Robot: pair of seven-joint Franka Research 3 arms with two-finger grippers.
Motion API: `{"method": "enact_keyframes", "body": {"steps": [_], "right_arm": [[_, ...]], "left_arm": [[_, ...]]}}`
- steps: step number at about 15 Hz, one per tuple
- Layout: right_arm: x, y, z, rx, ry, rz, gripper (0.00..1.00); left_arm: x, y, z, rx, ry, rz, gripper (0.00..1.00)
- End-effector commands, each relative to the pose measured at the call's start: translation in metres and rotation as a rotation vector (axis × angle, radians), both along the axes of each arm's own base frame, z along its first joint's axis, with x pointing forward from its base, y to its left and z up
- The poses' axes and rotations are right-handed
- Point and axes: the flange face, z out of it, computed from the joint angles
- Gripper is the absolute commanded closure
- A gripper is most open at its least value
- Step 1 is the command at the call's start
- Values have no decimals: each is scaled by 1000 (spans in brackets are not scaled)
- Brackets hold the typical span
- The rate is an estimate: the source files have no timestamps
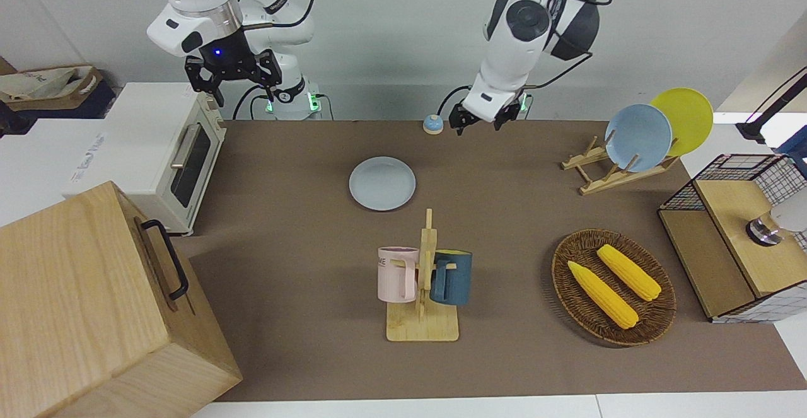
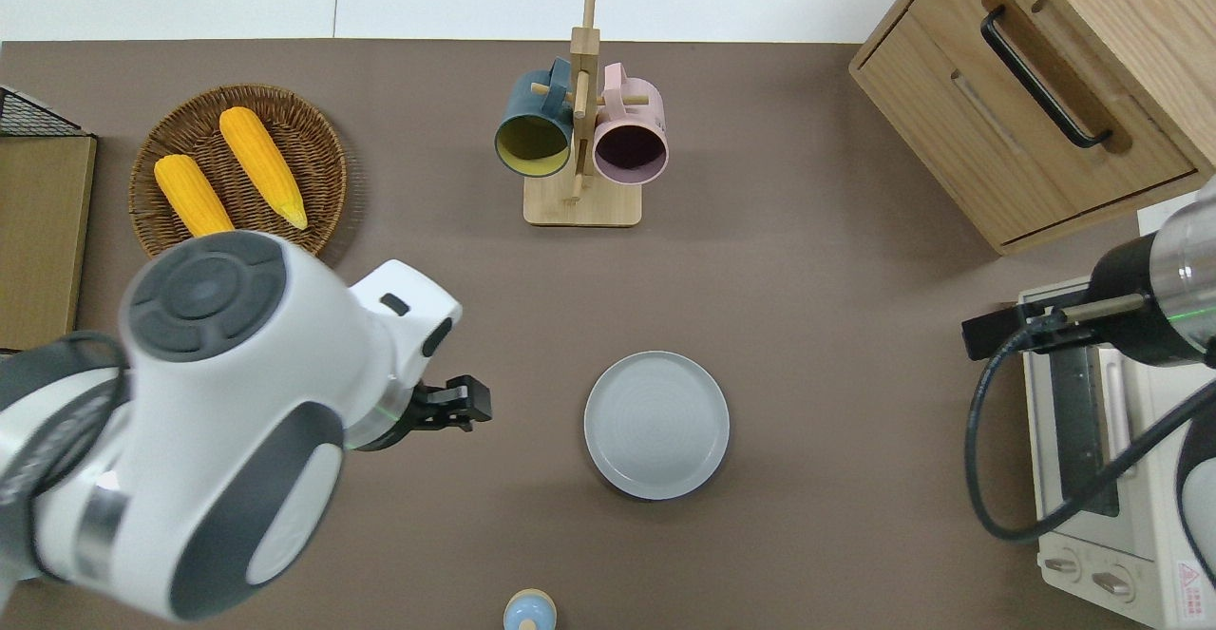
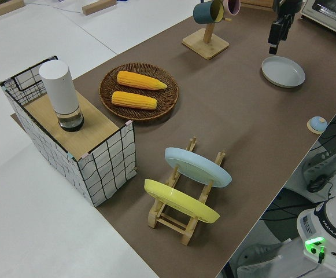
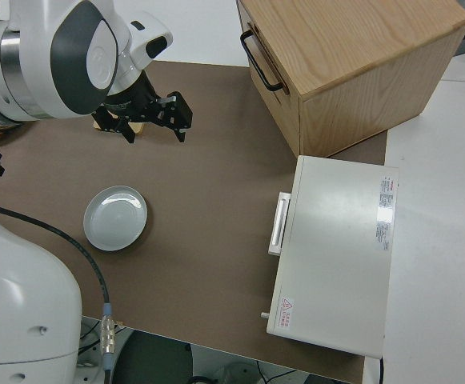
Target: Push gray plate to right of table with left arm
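On the table (image 2: 836,345): your plate (image 2: 656,424) lies flat near the middle, nearer the robots than the mug rack (image 2: 581,126), well apart from the toaster oven (image 2: 1107,478) at the right arm's end.
Left end effector (image 1: 481,120): raised off the table and clear of the plate, over bare table toward the left arm's end; its fingers look parted and hold nothing.
Right arm: parked, end effector (image 1: 232,79) spread and empty.
Step in hand: you judge the left arm to be off the plate with no contact at all; whether the push counts as finished depends on how far toward the right arm's end you want the plate, and plenty of bare table still lies between it and the oven.
Next move, if more travel is wanted: bring the left end effector down beside the plate rim on the side facing the left arm's end, low enough to catch the rim, then sweep toward the oven.
Watch for: the small blue bell (image 2: 528,610) at the table edge nearest the robots.
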Motion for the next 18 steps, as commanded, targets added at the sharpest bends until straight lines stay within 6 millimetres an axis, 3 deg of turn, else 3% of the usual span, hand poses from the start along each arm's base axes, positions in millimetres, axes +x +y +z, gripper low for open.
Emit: {"method": "enact_keyframes", "body": {"steps": [1, 3, 5, 7, 9, 11, 13, 18], "right_arm": [[-3, -2, 4, 4, 5, -17, 17], [-3, -1, 4, 2, 4, -15, 17], [-3, -1, 4, 4, 5, -15, 17], [-3, -1, 4, 4, 5, -15, 17], [-3, -1, 4, 4, 5, -15, 17], [-3, -1, 4, 4, 5, -15, 17], [-3, -1, 4, 4, 5, -15, 17], [-3, -2, 4, 4, 5, -17, 17]], "left_arm": [[-20, 35, 53, 3, -27, -37, 0], [-15, 63, 81, 4, -47, 10, 0], [-5, 95, 120, -21, -120, 68, 0], [0, 124, 137, -46, -157, 25, 0], [0, 142, 137, -33, -152, -71, 0], [4, 157, 135, -18, -153, -77, 0], [12, 184, 131, -29, -157, -54, 0], [35, 207, 118, -34, -185, -83, 0]]}}
